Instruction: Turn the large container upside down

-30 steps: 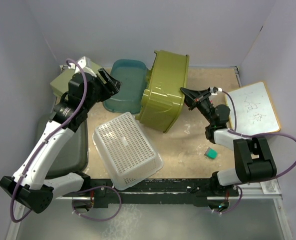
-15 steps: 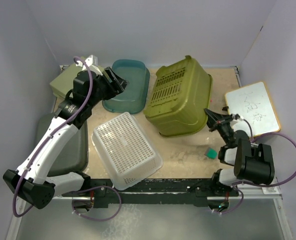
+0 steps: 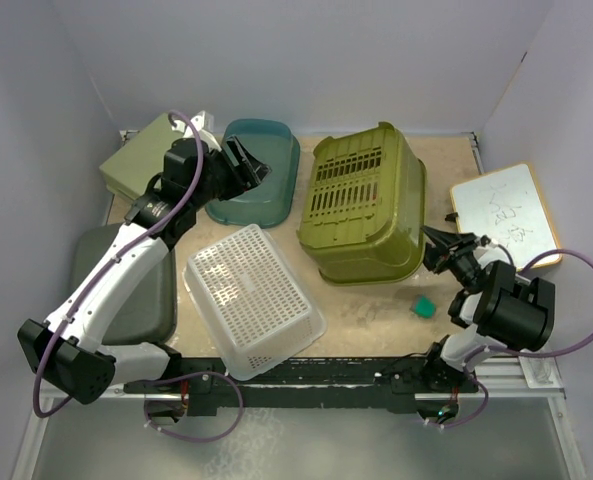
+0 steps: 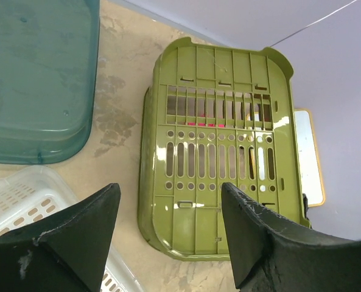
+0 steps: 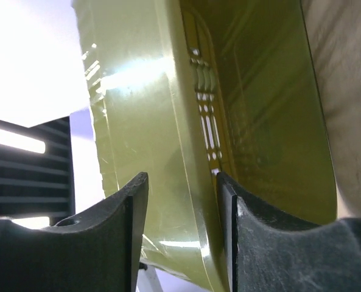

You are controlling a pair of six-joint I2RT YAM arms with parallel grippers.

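Top external view shows the large container [image 3: 361, 205] mouth-down on the far right half of the table [image 3: 376, 310], slotted base upward, between the teal tub [image 3: 276, 195] and the whiteboard [image 3: 506, 215]. Left wrist view adds each row of slots and holes in that base. Right wrist view gives only a glossy side wall, very close. The left gripper [image 3: 248, 163] hangs released over the teal tub, its arm stretched far. The right gripper [image 3: 431, 247], on a low folded arm, points at the container's near right corner, jaws apart, grasping nothing.
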